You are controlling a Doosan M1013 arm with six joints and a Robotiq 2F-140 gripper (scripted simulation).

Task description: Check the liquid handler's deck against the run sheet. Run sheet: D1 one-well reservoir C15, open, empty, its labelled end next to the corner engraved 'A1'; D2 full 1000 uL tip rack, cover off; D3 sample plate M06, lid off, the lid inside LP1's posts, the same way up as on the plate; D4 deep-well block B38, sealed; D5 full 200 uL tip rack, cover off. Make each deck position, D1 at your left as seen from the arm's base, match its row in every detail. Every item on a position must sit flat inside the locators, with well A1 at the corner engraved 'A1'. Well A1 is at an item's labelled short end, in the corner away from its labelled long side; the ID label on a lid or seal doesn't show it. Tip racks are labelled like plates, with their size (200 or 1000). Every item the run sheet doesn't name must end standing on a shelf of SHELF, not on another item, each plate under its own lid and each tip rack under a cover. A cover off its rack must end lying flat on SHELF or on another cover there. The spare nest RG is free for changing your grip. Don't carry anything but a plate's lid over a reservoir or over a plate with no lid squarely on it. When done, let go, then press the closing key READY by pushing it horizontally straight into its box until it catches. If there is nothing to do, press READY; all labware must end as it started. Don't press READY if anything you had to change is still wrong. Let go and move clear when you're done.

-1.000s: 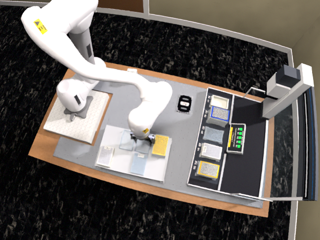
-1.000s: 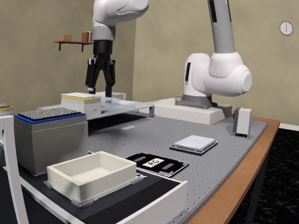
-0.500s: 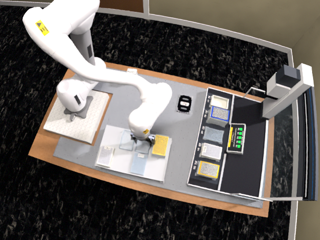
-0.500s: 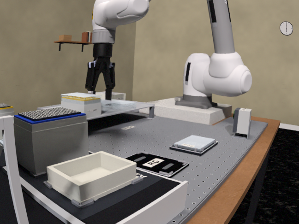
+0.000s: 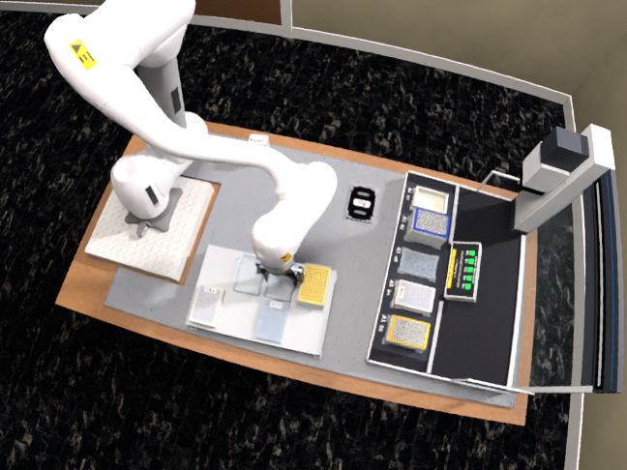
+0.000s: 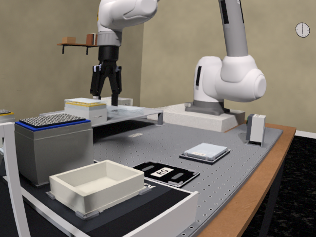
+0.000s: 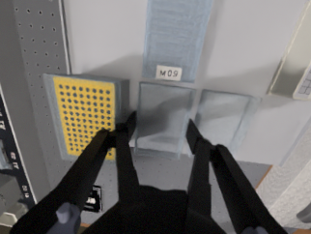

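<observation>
My gripper (image 7: 161, 121) is low over the white shelf SHELF (image 5: 263, 298) and is shut on a clear tip rack cover (image 7: 161, 118), which lies at shelf level. It also shows in the overhead view (image 5: 277, 277) and the side view (image 6: 105, 100). A second clear cover (image 7: 226, 118) lies beside it. A yellow 200 uL tip rack (image 7: 86, 116) under a cover stands on the other side. Lidded plate M09 (image 7: 176, 39) lies just beyond. On the deck sit the open reservoir (image 5: 430, 199), blue 1000 rack (image 5: 430, 224), open sample plate (image 5: 418, 264), sealed block (image 5: 414, 296) and yellow rack (image 5: 408, 332).
Another labelled plate (image 5: 206, 304) stands at the shelf's far end. The spare nest RG (image 6: 166, 174) is bare. A lid lies in the nest LP1 (image 6: 205, 152). The READY box (image 6: 256, 128) stands by the table edge. A panel with green lights (image 5: 462, 270) sits beside the deck.
</observation>
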